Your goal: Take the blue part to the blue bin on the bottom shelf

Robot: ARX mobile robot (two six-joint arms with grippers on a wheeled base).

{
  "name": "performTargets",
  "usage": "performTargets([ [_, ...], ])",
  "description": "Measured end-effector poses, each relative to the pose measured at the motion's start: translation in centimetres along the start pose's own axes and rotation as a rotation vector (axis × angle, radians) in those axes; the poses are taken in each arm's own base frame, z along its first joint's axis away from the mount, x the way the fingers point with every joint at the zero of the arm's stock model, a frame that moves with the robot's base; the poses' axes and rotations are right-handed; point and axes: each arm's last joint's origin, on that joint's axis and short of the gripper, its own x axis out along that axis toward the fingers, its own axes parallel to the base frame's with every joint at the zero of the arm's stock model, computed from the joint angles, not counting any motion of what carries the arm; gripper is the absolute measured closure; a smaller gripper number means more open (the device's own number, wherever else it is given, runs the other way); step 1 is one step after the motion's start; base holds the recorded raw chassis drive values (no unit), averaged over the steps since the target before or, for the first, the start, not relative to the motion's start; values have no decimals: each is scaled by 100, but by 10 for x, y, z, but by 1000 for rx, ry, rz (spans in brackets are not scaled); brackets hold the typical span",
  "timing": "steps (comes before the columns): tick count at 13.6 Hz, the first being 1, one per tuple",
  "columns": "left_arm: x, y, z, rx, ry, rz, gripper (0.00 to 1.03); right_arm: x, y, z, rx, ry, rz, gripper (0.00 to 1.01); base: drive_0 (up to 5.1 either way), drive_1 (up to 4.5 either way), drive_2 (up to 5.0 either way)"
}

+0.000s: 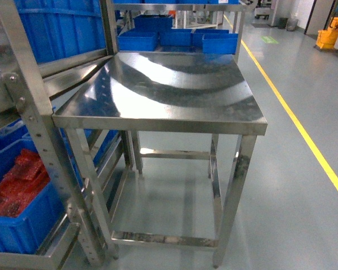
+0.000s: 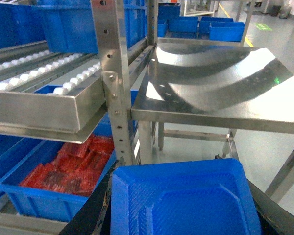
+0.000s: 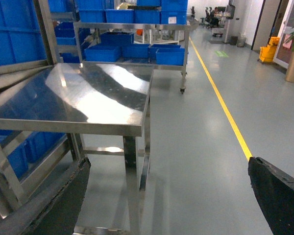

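The bare grey floor (image 3: 196,161) lay open beside the shiny steel table (image 1: 163,90). The left gripper (image 2: 183,205) clasped a blue plastic tray (image 2: 186,196); the right gripper (image 3: 169,196) gaped wide, holding nothing.

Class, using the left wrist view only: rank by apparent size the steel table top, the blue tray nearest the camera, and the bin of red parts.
1. Steel table top
2. Blue tray, though nearness inflates it
3. Bin of red parts, partly hidden by the rack
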Motion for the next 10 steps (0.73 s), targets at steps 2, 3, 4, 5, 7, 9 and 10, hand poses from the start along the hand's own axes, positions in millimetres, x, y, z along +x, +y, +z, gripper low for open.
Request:
performTargets([
  [2,0,0,-1,1,6,1,59,0,0,1,0,-7,0,3,0,0,0],
  [3,0,0,-1,-2,3,1,59,0,0,0,0,2,0,3,0,0,0],
  [4,0,0,-1,-1,5,0,59,0,0,0,0,-2,-1,3,-459,237,237],
  [5,0,0,-1,-3,1,-4,59,0,0,0,0,0,-1,3,-459,237,237],
  [7,0,0,-1,-2,2,-3,59,0,0,0,0,0,0,3,-459,237,237],
  [9,0,0,-1,-2,2,-3,59,0,0,0,0,-1,0,3,-493,247,247],
  [10,0,0,-1,-2,2,-3,59,0,0,0,0,0,0,3,-493,247,247],
])
